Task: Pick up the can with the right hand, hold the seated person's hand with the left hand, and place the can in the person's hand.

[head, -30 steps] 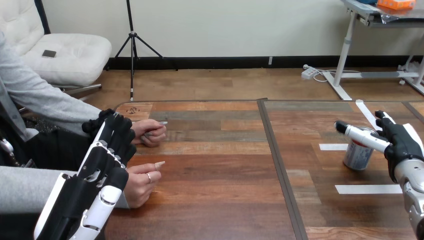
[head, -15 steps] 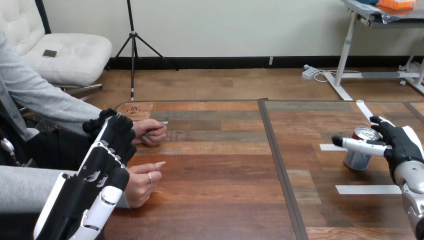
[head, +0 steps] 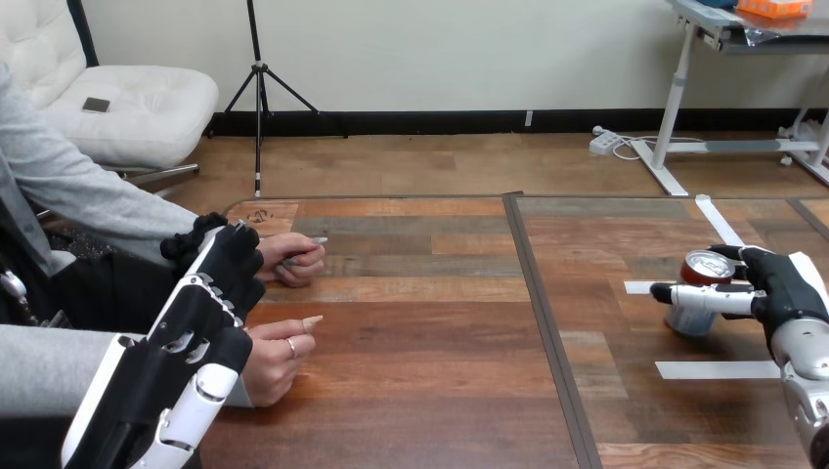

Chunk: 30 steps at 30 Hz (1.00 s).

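Note:
A silver can with a red top stands at the table's right. My right hand is closing on it: the thumb lies across its front and the fingers curl round behind its rim. My left hand hovers at the left with straight fingers, back up, between the person's two hands. Its fingertips reach beside the wrist of the person's farther hand, which is loosely closed on the table. The person's nearer hand rests curled just right of my left hand. I cannot tell if they touch.
White tape strips lie on the wooden table around the can: one strip in front of it, one strip to its left and one strip behind. A dark seam runs down the table's middle.
My right hand's thumb has dropped from the can's top to across its front and the fingers are closing behind it. The can has shifted slightly left. The left hand has barely moved.

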Each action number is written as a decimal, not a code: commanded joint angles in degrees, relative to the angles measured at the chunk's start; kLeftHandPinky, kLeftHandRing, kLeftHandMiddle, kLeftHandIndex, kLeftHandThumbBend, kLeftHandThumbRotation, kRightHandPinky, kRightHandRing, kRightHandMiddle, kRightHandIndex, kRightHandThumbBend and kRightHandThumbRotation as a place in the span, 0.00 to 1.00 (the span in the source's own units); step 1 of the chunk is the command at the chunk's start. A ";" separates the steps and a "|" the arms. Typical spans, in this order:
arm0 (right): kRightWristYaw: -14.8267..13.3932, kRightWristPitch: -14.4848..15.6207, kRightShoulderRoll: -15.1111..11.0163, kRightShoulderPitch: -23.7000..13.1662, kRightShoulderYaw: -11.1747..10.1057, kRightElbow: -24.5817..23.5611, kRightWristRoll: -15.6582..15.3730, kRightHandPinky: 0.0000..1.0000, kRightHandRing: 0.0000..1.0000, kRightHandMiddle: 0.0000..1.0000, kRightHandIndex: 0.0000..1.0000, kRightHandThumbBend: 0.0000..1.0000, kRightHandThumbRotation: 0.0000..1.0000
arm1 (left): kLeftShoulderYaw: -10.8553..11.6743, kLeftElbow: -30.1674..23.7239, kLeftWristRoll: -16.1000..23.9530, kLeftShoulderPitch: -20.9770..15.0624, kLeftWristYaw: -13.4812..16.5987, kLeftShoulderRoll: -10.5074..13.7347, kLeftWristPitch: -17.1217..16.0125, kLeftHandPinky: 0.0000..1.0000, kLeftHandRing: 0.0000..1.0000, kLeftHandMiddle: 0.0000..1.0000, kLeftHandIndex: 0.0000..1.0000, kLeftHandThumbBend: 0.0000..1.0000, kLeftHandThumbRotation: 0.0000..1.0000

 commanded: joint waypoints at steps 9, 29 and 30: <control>-2.83 -0.38 -1.09 -3.35 1.77 -0.62 -1.99 0.59 0.60 0.60 0.64 0.87 0.00 | 0.64 -0.98 -0.20 -3.30 -0.19 0.48 -0.74 1.00 1.00 0.98 0.91 0.42 0.62; -5.12 -0.77 -1.25 -3.24 3.28 -0.33 -3.66 0.49 0.54 0.56 0.55 0.79 0.00 | 0.88 -0.65 -0.78 -3.46 -0.81 0.42 -0.75 1.00 1.00 0.99 0.89 0.42 0.63; -5.25 -0.75 -1.25 -3.24 3.33 -0.30 -3.71 0.49 0.54 0.56 0.55 0.79 0.00 | 0.91 -0.68 -0.71 -3.44 -0.78 0.38 -0.74 1.00 1.00 0.99 0.89 0.42 0.63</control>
